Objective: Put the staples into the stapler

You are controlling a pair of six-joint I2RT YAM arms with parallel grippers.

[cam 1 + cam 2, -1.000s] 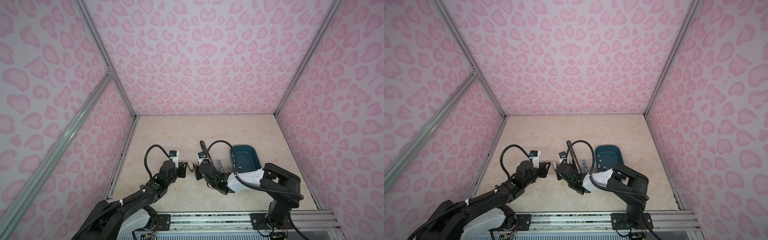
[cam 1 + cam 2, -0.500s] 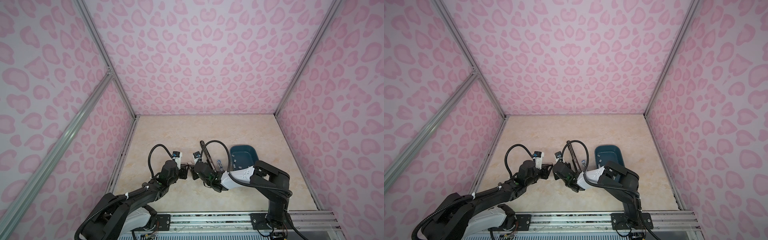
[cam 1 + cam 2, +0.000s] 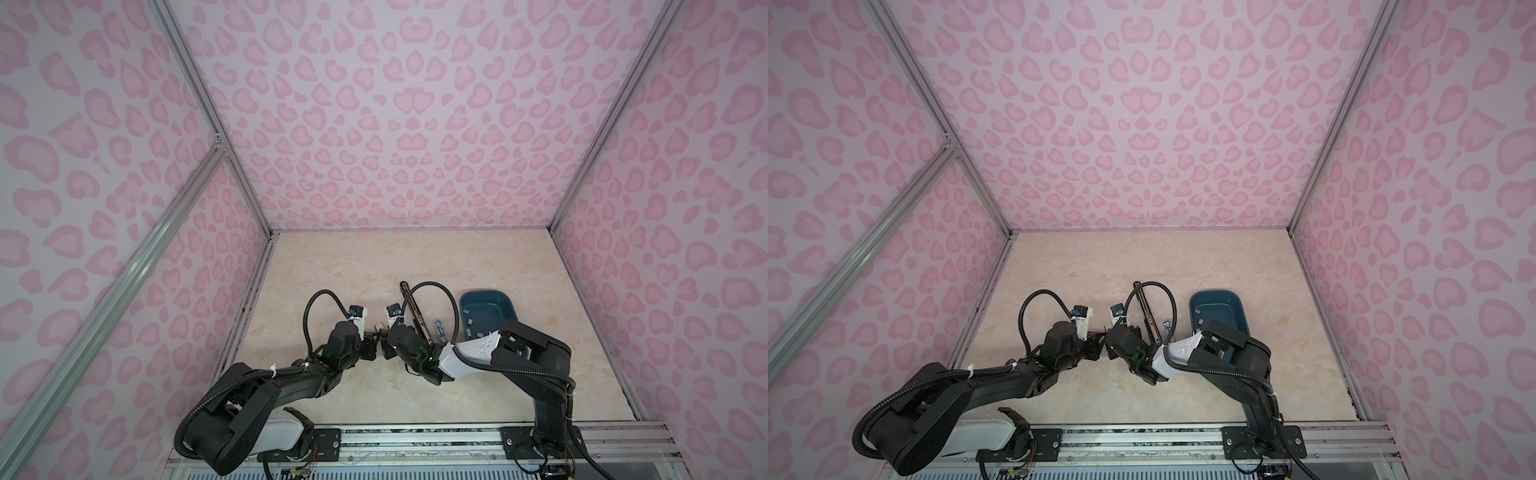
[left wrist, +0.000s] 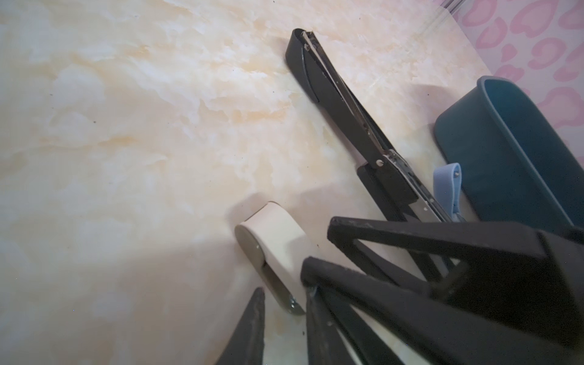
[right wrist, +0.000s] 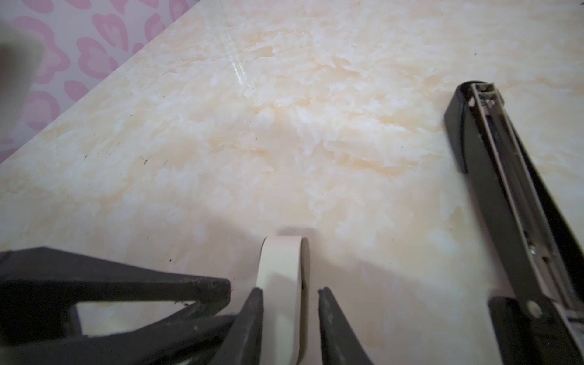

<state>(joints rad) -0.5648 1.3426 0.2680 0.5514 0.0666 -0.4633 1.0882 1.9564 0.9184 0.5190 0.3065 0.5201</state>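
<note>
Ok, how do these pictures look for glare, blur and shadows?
Right wrist view: a glare streak on the table, the white stapler in soft shadow, one corner blurred. Left wrist view: the black stapler sharp, the foreground soft. Both top views: even light, walls splayed by the wide lens.

Two slim jointed machines, the left arm [image 3: 266,386] and the right arm [image 3: 540,365], are built mostly of matte black links in both top views. A glossy white shell [image 3: 469,353] is fitted over the right arm's forearm, and a white housing [image 3: 282,432] at the left arm's near base. Black corrugated cable loops [image 3: 308,309] are arched above each wrist and bound with thin white zip ties [image 3: 273,368]. Small white camera modules [image 3: 358,318] with blue marks are carried at the wrists. Black base plates [image 3: 519,440] with bright screw heads are set at the near edge. The left gripper [image 4: 284,295] and the right gripper [image 5: 289,292] are fitted with black, tapering, open-framed fingers [image 5: 335,328] with rough-grained edges.
</note>
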